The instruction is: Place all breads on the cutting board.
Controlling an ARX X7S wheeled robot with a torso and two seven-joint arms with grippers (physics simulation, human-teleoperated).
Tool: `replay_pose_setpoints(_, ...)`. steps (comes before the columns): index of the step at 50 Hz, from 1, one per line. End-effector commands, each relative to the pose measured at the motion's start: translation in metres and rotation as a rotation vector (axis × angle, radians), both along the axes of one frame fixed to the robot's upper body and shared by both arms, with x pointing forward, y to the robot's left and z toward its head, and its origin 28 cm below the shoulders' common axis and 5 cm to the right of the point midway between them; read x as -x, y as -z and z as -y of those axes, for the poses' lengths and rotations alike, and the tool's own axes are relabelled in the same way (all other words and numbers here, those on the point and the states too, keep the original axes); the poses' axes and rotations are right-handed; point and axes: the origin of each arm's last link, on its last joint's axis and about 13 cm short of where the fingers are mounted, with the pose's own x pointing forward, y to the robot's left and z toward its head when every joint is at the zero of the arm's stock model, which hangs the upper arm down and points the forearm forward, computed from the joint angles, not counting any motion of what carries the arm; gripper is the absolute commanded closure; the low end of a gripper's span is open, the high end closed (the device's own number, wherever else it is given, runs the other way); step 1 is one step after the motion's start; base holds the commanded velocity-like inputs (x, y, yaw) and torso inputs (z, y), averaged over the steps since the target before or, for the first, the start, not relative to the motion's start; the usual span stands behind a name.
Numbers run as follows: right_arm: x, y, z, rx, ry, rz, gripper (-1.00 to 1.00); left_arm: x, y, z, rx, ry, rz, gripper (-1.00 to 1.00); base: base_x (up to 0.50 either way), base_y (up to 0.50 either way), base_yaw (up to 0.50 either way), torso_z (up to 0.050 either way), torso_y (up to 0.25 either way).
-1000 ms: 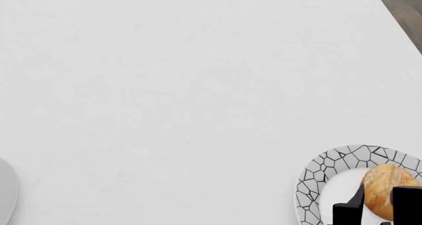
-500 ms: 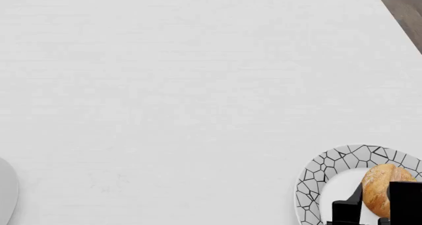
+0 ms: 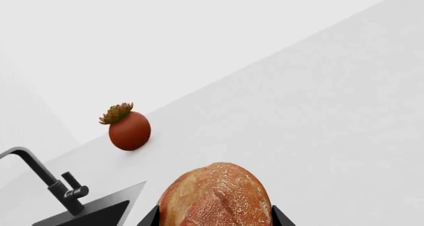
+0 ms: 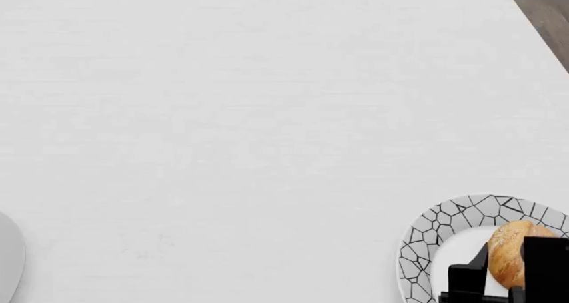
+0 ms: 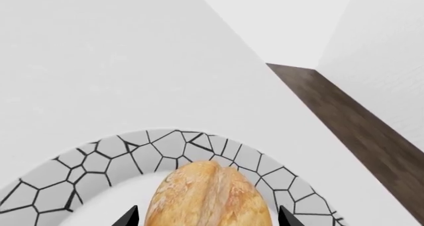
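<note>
Straddling golden roll (image 5: 208,196) with right fingers (image 5: 286,219), spread wide either side, roll seated between on mosaic-rimmed plate (image 5: 99,159), ready for pinch; contact not confirmed. Gripping dark reddish roll (image 3: 215,196) between left fingers (image 3: 281,218), held above tabletop (image 3: 318,116) for carrying. Cutting board not visible. Beyond: tomato-like fruit (image 3: 128,129), black faucet (image 3: 53,184).

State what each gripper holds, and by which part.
The left gripper grips the dark reddish-brown roll by its sides. The right gripper straddles the golden-tan roll; a hold cannot be confirmed.
</note>
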Motion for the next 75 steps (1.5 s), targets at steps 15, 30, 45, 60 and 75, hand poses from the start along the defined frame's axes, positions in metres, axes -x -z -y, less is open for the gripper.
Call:
replay_pose_setpoints(15, -0.017, 0.004, 0.007, -0.041, 0.02, -0.015, -1.0, -0.004, -0.01, -0.001, -0.024, 0.022, 0.013, 1.0, 0.0, 0.0, 0.0, 0.0, 0.001)
replay_pose_setpoints(30, -0.015, 0.0, 0.005, -0.044, 0.002, -0.001, 1.0, 0.003, -0.014, 0.006, -0.024, 0.049, 0.034, 1.0, 0.0, 0.0, 0.0, 0.0, 0.0)
replay_pose_setpoints(45, 0.01, -0.044, -0.011, 0.044, -0.039, 0.19, 1.0, 0.007, -0.02, 0.003, 0.042, 0.046, 0.117, 1.0, 0.0, 0.0, 0.0, 0.0, 0.0)
replay_pose_setpoints(60, 0.03, -0.075, -0.025, 0.122, -0.105, 0.296, 1.0, 0.027, -0.027, 0.002, 0.098, 0.092, 0.226, 1.0, 0.0, 0.0, 0.0, 0.0, 0.0)
replay_pose_setpoints(75, 0.05, -0.095, -0.038, 0.173, -0.169, 0.376, 1.0, 0.054, -0.034, 0.007, 0.098, 0.131, 0.304, 1.0, 0.0, 0.0, 0.0, 0.0, 0.0)
